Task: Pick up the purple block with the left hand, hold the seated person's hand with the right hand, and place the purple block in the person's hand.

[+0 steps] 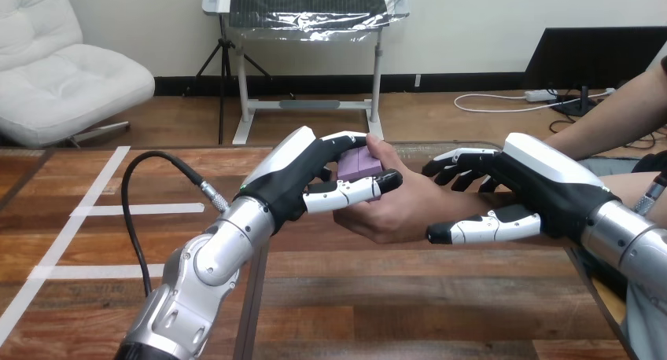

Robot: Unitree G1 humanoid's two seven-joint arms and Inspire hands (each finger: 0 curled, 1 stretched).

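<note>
Counter (409, 297) underneath. Pick-up looks done and hand-hold looks done; only the release is left. Right robot hand (543, 193) reaches in level, fingers behind and thumb in front of the person's hand (401, 214), clamped round it (near the wrist). Left robot hand (292, 183) is pinched on the purple block (358, 166), which is at the person's palm, not yet let go.

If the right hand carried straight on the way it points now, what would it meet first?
The person's wrist, which sits between the fingers and thumb of the right hand; the palm would likely press into it at once. Beyond lies the left hand, holding the purple block.
</note>
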